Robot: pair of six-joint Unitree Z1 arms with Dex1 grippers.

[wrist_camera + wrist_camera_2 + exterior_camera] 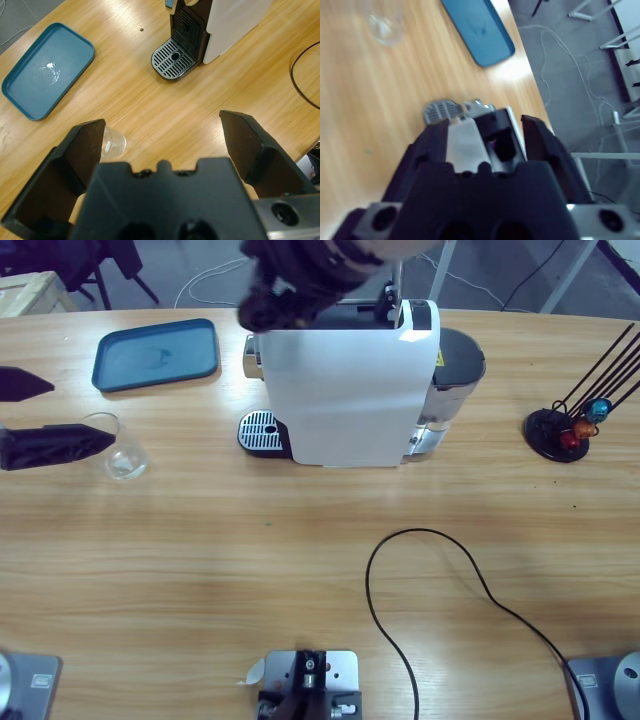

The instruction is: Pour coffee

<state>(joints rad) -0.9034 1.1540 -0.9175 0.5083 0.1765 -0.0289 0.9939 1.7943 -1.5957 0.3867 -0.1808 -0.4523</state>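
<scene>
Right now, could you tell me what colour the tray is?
The tray is teal blue, clearest in the left wrist view.

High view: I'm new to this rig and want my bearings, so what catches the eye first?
The white coffee machine stands at the table's middle back, the right gripper above its top. At the left edge, the left gripper is open beside a clear glass, with a blue tray behind.

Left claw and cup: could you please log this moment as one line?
left claw: open, beside glass cup | right claw: over coffee machine top | drip tray: no cup
</scene>
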